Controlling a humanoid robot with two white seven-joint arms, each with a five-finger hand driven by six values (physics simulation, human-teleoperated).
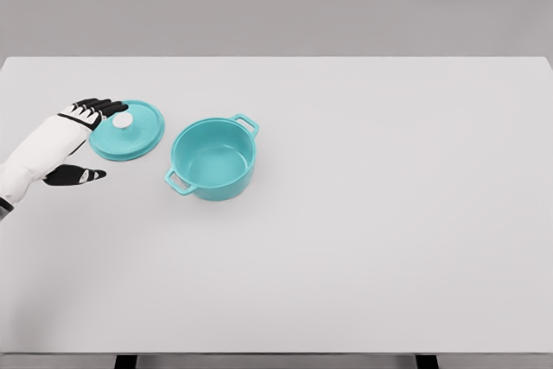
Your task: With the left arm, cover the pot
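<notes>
A teal pot (pixel 213 160) with two side handles stands uncovered on the white table (pixel 371 213), left of the middle. Its teal lid (pixel 130 131) with a white knob (pixel 123 119) lies flat on the table just left of the pot, a small gap between them. My left hand (pixel 82 140) comes in from the lower left and sits beside the lid's left edge. Its black fingertips (pixel 99 108) are spread toward the lid's rim and the thumb (pixel 79 175) points right below it. The hand is open and holds nothing.
The table's far edge (pixel 276 58) runs across the top and its near edge (pixel 276 353) along the bottom of the view. No other objects show on the surface.
</notes>
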